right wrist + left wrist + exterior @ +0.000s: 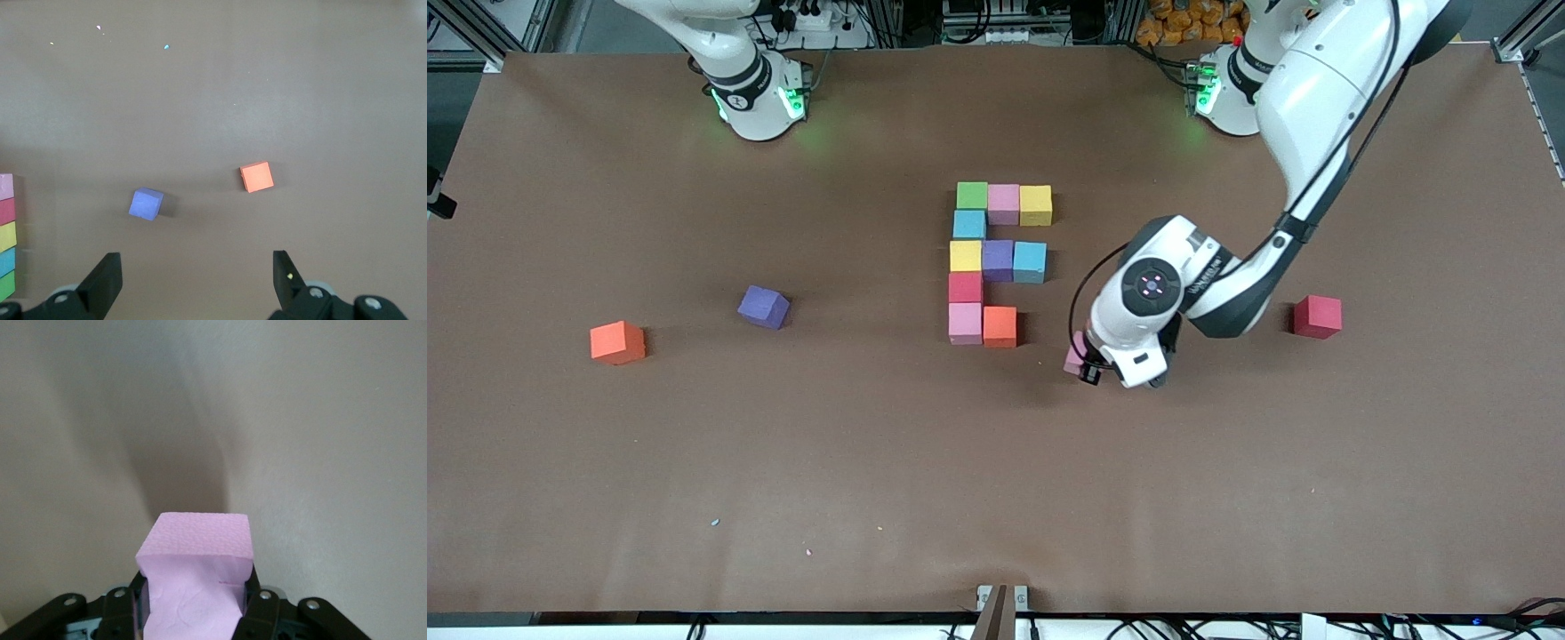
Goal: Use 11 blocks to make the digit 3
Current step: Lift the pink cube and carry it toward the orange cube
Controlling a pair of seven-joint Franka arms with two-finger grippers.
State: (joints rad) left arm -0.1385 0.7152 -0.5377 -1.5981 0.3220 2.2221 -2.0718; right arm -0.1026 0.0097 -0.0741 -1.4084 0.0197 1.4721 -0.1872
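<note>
While the right arm waits with only its base showing at the top edge of the front view, the left gripper (pixel 1089 366) hangs low over the brown surface (pixel 871 462), its jaws clamped on a pink block (pixel 197 577). That block peeks out from under the wrist in the front view, close to the unfinished figure (pixel 999 262) and on the side toward the left arm's end of the surface.

The figure lies near the middle of the surface and counts 10 touching blocks. Its farthest row is green (pixel 972 195), pink (pixel 1003 203) and yellow (pixel 1036 204). A column of light blue (pixel 969 224), yellow (pixel 966 256), red (pixel 966 287) and pink (pixel 965 323) runs toward the front camera from the green one. Purple (pixel 998 260) and light blue (pixel 1030 261) form the middle bar, and an orange block (pixel 1000 325) sits beside the nearest pink one.

3 loose blocks lie well apart from it: a red block (pixel 1317 316) toward the left arm's end, and a purple block (pixel 764 307) and an orange block (pixel 617 342) toward the right arm's end.

The right gripper (pixel 197 280) is over the surface above those last 2, its jaws spread wide and holding nothing.
</note>
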